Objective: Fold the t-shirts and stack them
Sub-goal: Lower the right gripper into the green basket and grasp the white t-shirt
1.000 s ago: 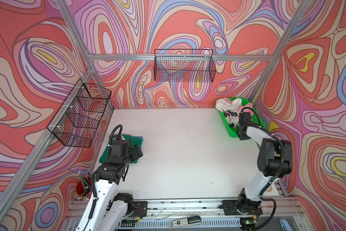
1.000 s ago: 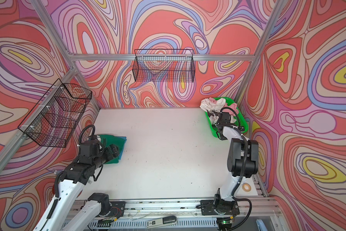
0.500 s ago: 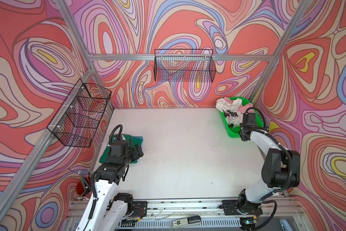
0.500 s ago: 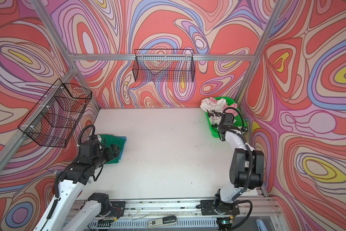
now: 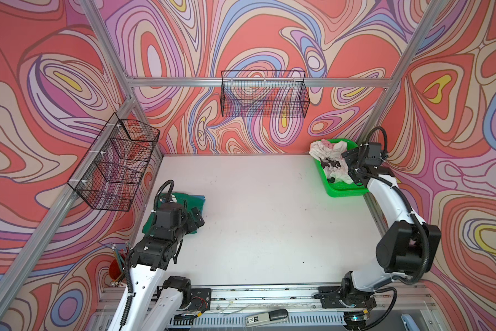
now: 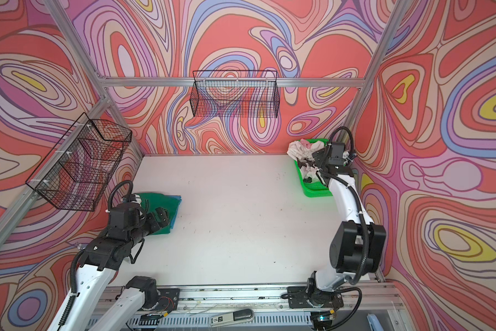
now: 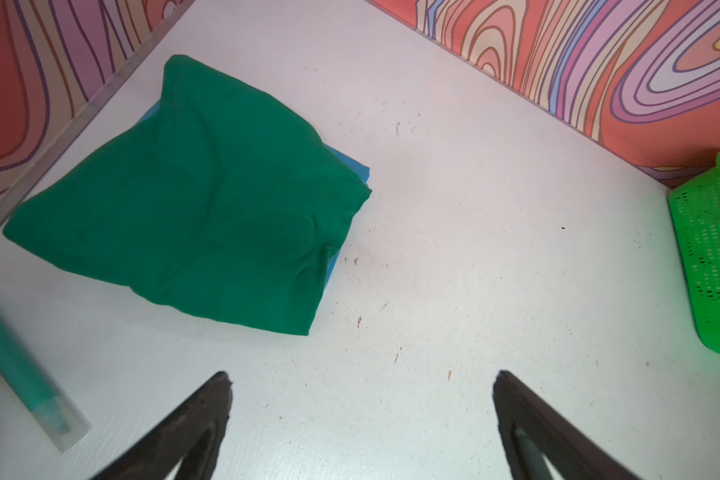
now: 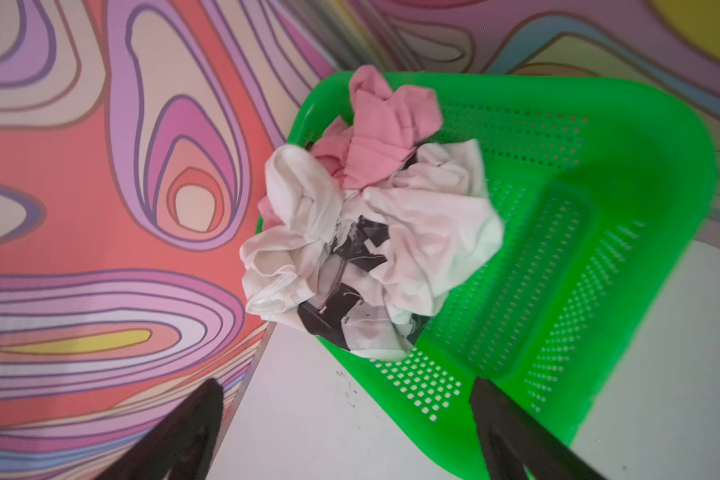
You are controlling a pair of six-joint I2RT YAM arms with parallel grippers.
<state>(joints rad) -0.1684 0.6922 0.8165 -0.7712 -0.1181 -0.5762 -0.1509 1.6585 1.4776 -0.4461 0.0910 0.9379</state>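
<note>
White tabletop (image 5: 269,229): folded green t-shirt (image 7: 192,199), edge parallel to left wall (image 5: 40,172); left gripper (image 7: 362,376), right gripper (image 8: 345,381) wide, empty.

Nothing legible — only a tiny, unreadable label (image 5: 252,320) on the grey device (image 5: 266,316).

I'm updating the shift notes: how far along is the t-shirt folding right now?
Done: a dark green t-shirt lies folded on a blue cloth at the table's left side. In hand: nothing; the left gripper and right gripper are both open and empty, the right hovering at the green basket. Left: a white t-shirt and a pink t-shirt lie crumpled in that basket, unfolded.
</note>
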